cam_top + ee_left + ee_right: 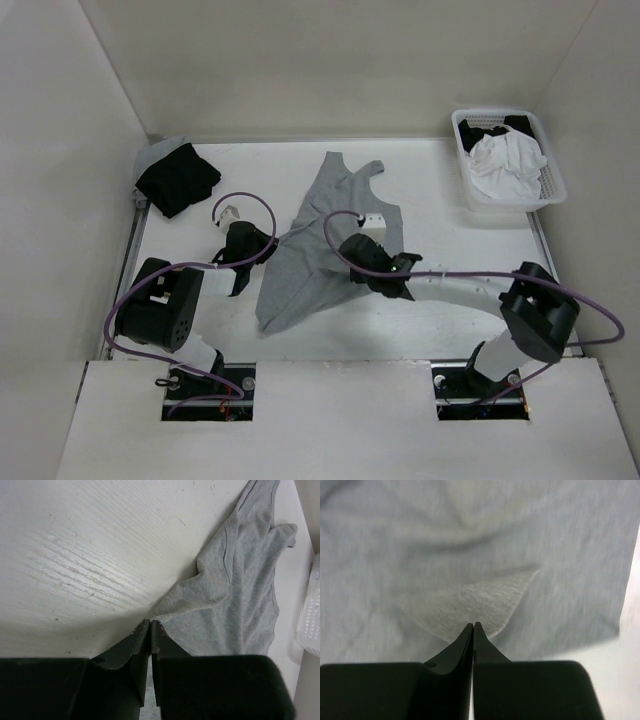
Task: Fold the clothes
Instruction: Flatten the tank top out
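The grey top (305, 275) lies crumpled on the desk (460, 240), not folded yet. The left jaws and right jaws each pinch its cloth. All the folding is left.

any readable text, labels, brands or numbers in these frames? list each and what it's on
None readable in any view.
The tank top, black garment, basket and table show no print, tag or sticker.
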